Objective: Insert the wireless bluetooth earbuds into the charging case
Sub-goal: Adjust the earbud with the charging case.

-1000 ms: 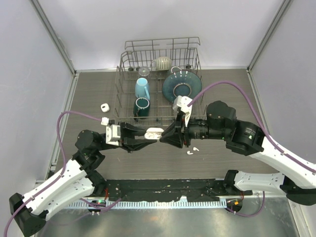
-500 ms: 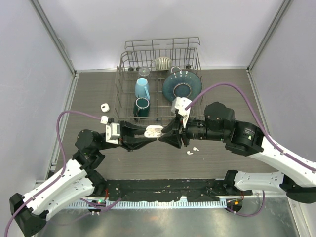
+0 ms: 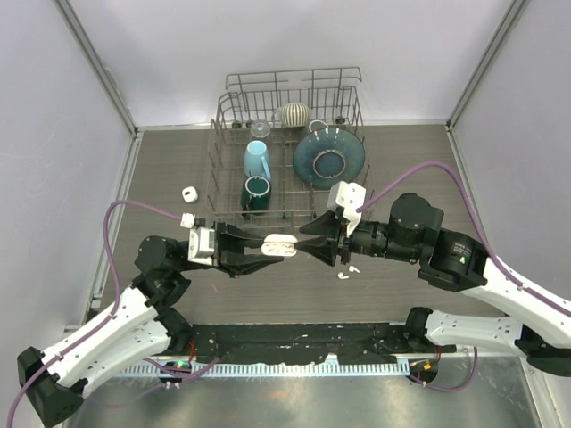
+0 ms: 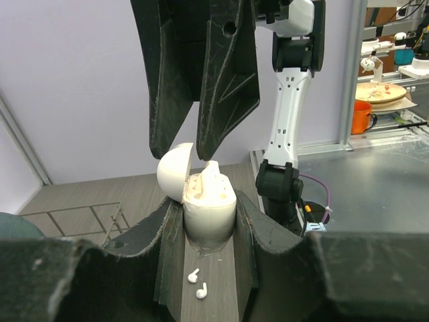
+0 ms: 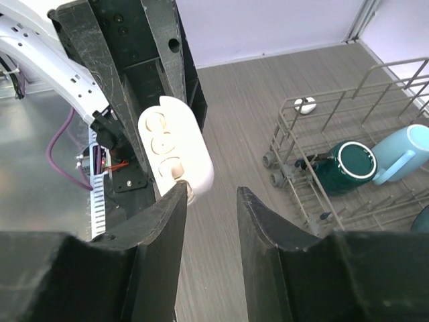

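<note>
Backing away from the charging case [image 4: 209,211], your right gripper [image 3: 309,247] now sits just beyond it, jaws partly apart and empty; one earbud [image 4: 210,176] looks seated. Your left gripper [image 3: 266,249] clamps the case, mouth up and long axis aimed at the right gripper. Two earbuds [image 4: 200,290] lie on the bench [image 3: 401,178] beneath.

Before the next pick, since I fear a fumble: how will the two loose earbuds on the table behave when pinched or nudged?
Probably light: the loose earbuds look tiny beside the charging case. Their smooth, curved white shells likely slip from a pinch. Nudged, they would probably skid or spin on the table.
</note>
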Action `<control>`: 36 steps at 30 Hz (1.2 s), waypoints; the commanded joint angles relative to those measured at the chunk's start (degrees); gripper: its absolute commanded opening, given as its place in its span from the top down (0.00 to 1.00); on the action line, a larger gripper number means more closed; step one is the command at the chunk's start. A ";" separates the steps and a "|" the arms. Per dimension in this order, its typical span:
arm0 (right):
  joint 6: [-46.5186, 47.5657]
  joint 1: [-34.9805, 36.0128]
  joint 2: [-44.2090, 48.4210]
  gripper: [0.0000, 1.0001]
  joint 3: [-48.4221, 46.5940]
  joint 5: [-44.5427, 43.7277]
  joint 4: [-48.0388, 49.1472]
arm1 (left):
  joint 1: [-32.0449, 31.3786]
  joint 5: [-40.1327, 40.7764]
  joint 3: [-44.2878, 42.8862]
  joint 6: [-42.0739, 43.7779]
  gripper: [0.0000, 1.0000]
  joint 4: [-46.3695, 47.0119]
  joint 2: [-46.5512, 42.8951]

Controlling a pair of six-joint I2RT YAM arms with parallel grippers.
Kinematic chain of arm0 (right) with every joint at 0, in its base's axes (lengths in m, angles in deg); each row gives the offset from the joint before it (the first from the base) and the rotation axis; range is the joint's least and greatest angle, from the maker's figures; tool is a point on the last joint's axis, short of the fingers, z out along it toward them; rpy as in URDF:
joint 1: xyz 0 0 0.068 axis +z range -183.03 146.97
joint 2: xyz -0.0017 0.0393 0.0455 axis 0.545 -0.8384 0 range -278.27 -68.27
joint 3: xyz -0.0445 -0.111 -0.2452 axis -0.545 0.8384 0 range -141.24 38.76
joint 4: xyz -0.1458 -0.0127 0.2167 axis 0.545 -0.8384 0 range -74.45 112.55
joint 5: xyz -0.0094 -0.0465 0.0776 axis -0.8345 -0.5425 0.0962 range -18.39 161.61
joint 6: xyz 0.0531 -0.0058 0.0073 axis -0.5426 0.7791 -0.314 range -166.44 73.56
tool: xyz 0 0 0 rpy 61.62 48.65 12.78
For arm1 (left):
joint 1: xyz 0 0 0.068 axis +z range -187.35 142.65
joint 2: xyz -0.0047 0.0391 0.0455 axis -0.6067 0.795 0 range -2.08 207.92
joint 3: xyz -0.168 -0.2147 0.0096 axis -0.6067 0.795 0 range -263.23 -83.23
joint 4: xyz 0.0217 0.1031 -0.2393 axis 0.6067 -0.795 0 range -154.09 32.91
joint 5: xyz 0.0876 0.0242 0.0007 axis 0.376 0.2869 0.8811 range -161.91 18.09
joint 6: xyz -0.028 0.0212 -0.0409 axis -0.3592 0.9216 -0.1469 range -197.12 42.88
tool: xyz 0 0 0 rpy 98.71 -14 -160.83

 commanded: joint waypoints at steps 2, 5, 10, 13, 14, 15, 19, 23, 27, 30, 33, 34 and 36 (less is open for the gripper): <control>1.66 -0.16 1.62 0.60 -0.01 2.35 5.95 | -0.15 0.19 -1.83 -0.98 1.00 2.96 -0.16; 1.48 -0.16 3.64 0.61 0.35 2.61 6.30 | -0.15 1.77 -1.83 -0.71 1.00 1.82 -0.59; 2.27 -0.16 6.89 0.61 0.35 7.43 5.51 | -0.24 3.09 -1.83 -0.36 1.00 0.94 -1.21; 2.98 -0.16 6.99 0.61 0.08 9.73 4.02 | -0.15 3.88 -2.01 -0.36 1.00 1.11 -1.21; 3.50 -0.16 6.72 0.61 0.17 10.17 3.58 | -0.24 3.80 -2.09 -0.54 1.00 1.11 -1.12; 3.77 -0.16 6.46 0.61 0.34 10.52 3.49 | -0.24 3.71 -2.27 -0.71 1.00 1.28 -0.95; 4.91 -0.16 4.79 0.62 0.43 12.98 3.48 | -0.24 3.27 -3.06 -1.24 1.00 1.20 -0.33; 5.79 -0.16 3.65 0.64 0.52 14.13 4.80 | -0.24 3.44 -3.24 -1.68 1.00 1.02 -0.42; 6.67 -0.16 3.38 0.65 1.31 13.34 6.21 | -0.24 3.36 -3.41 -1.77 1.00 0.32 -0.60; 6.85 -0.16 2.77 0.67 1.31 12.99 6.38 | -0.15 2.74 -3.41 -1.94 1.00 0.58 -0.60; 6.93 -0.08 2.33 0.67 1.66 12.55 7.70 | -0.24 2.30 -3.50 -1.94 1.00 0.58 -0.51; 6.85 -0.08 2.33 0.67 2.10 12.37 8.31 | -0.24 1.95 -3.50 -1.94 1.00 0.67 -0.16; 6.93 -0.08 2.41 0.67 2.37 12.37 9.20 | -0.24 1.43 -3.50 -2.29 1.00 0.93 0.02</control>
